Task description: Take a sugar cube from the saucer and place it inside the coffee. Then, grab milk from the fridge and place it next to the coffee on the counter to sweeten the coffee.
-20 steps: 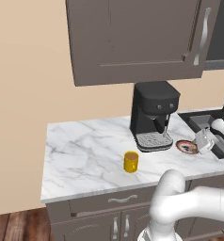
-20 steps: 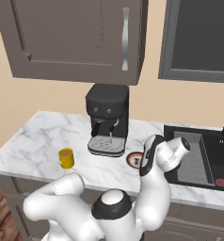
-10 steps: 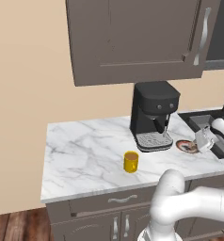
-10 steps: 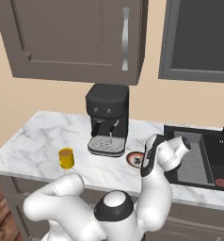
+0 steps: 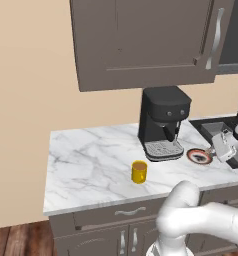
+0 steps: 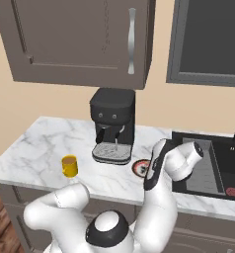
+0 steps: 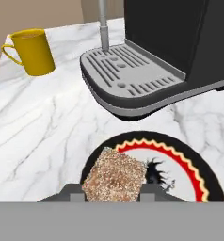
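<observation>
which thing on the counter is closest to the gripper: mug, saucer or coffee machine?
The round dark saucer with the red wavy rim: the gripper hangs right over it at the brown speckled sugar cube. The black coffee machine sits behind; the yellow mug is farthest.

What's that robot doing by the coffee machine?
The white robot arm has reached down to the saucer beside the black coffee machine. In the hand view, the brown sugar cube is held between the tips of the gripper, lifted off the saucer. The yellow mug of coffee waits further along the marble counter, with nothing dropped in so far.
</observation>
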